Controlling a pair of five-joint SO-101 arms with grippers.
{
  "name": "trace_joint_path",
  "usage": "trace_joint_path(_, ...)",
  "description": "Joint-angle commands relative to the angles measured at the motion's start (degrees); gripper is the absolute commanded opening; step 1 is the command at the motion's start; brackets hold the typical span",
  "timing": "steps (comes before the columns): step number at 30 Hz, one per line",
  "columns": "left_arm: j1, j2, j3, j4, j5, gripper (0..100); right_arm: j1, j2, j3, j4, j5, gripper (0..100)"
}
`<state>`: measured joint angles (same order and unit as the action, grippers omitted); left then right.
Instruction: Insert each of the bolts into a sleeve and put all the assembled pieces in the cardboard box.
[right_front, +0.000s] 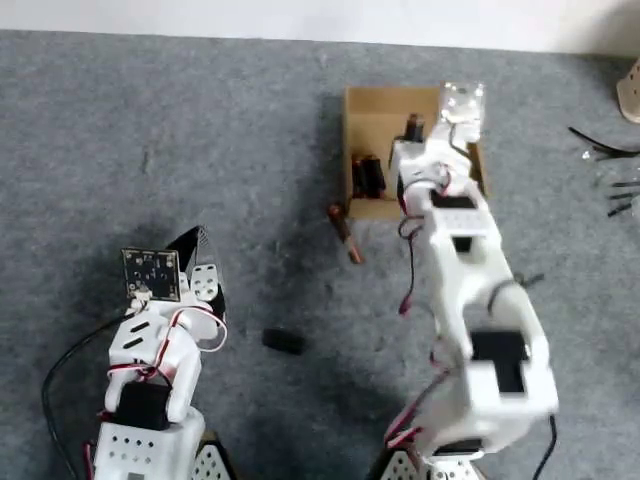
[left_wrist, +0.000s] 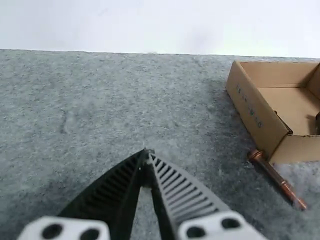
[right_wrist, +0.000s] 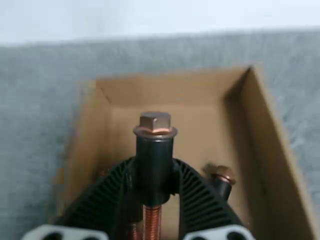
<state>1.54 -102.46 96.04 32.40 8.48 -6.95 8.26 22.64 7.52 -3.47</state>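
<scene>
Grey felt-like table cover (right_front: 150, 130) under even light, a plain white wall (right_front: 300, 15) along its far edge

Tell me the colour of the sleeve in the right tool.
Black; the sleeve shows best in the right wrist view.

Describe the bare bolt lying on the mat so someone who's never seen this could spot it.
On the grey mat, find the cardboard box at the far side. By its near-left corner a copper bolt lies flat. Unlike the bolts inside the box, it wears no black sleeve.
</scene>
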Motion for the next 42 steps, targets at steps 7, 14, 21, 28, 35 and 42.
trace_joint_path(7,-0.57,0.04,1.1,-0.09,-0.35,1,1.19,14.9,-11.38,-1.8,-0.62,0.4)
trace_joint_path(14,-0.57,0.04,1.1,-0.09,-0.35,1,0.92,14.9,-11.82,3.91,-0.53,0.4)
trace_joint_path(21,-0.57,0.04,1.1,-0.09,-0.35,1,0.92,14.9,-11.82,4.18,-0.53,6.2)
trace_joint_path(28,-0.57,0.04,1.1,-0.09,-0.35,1,0.92,14.2,-11.74,6.64,-0.53,26.1)
trace_joint_path(35,-0.57,-0.04,1.1,-0.09,-0.35,1,0.66,1.54,-9.54,13.93,-0.79,26.1)
trace_joint_path(42,-0.66,-0.13,1.1,-0.09,-0.35,1,-3.82,-16.31,6.11,15.52,-0.44,26.1)
